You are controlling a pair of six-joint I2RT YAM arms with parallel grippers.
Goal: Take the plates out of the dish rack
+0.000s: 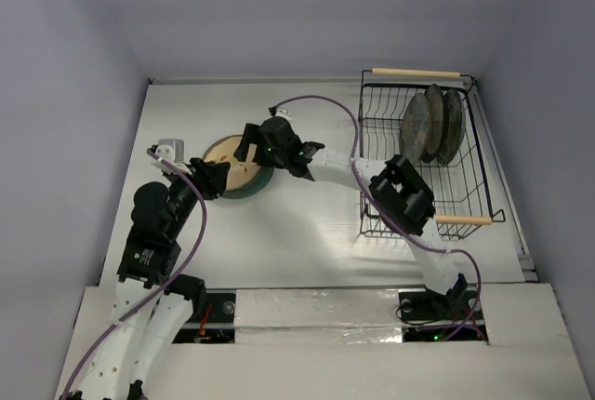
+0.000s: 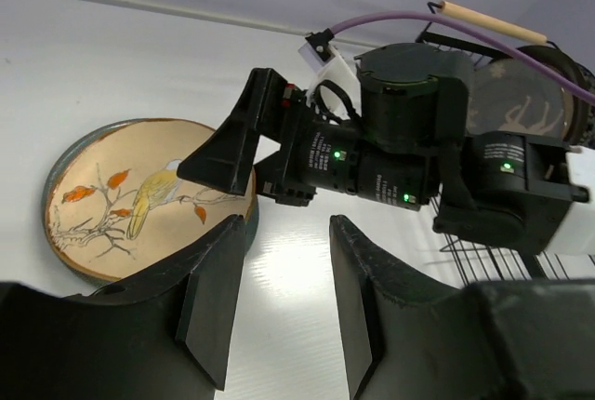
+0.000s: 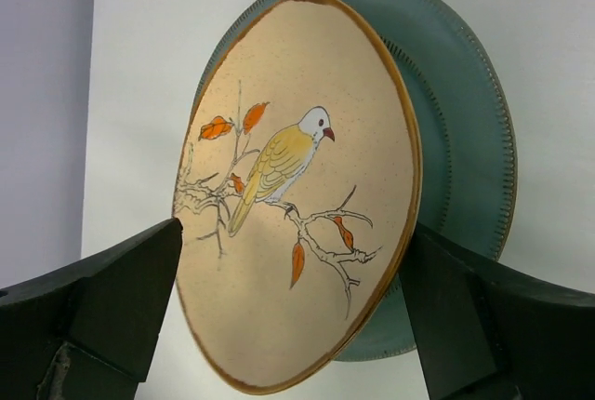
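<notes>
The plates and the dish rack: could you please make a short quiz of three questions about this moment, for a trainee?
1. True or false: the tan bird plate rests on top of the teal plate.
2. How many plates stand in the dish rack?
3. The right tool is: A) shut on the teal plate; B) open, with one finger on each side of the tan bird plate; C) inside the dish rack.
Key: 1 true; 2 three; 3 B.
</notes>
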